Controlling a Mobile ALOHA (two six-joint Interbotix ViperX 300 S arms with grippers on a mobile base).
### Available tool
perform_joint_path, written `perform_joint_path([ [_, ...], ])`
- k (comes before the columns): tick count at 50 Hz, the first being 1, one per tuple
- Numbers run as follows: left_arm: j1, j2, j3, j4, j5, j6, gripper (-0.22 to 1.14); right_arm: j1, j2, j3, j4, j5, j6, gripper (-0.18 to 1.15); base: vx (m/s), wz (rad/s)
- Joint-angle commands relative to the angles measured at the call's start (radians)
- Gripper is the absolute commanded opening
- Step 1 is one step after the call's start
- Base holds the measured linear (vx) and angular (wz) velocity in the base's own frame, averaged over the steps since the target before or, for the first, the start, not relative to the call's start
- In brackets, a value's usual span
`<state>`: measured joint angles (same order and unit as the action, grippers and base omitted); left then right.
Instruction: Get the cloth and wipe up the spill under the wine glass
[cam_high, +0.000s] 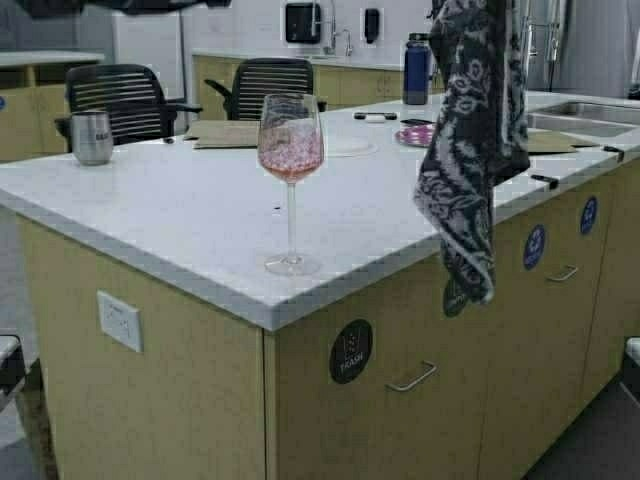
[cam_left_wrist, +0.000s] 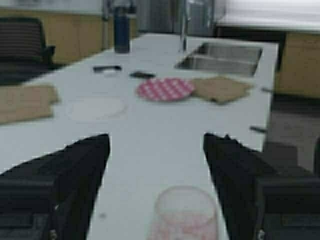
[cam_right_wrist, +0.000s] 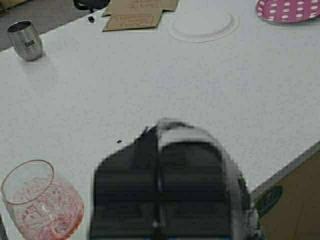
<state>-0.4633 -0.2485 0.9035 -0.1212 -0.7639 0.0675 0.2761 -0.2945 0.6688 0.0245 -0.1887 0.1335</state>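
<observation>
Here the right gripper has its jaws clamped on the cloth, while the left gripper gapes above the wine glass.

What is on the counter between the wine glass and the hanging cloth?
Nothing. In the high view, the white counter between the wine glass and the cloth is bare. The right wrist view shows only a tiny dark speck near the glass.

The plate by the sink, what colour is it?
Pink with white dots, clearest in the left wrist view.
</observation>
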Motion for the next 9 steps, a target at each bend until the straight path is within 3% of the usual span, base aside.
perform_joint_path([
  [1,0.003,-0.089,-0.094,-0.012,0.170,0.000,0.92,0.002,-0.037,-0.052,-0.018,0.038,-0.002,0.06,0.00,0.00],
  [9,0.020,-0.144,-0.166,-0.015,0.325,0.000,0.92,0.000,-0.067,-0.066,-0.026,0.061,-0.002,0.06,0.00,0.00],
])
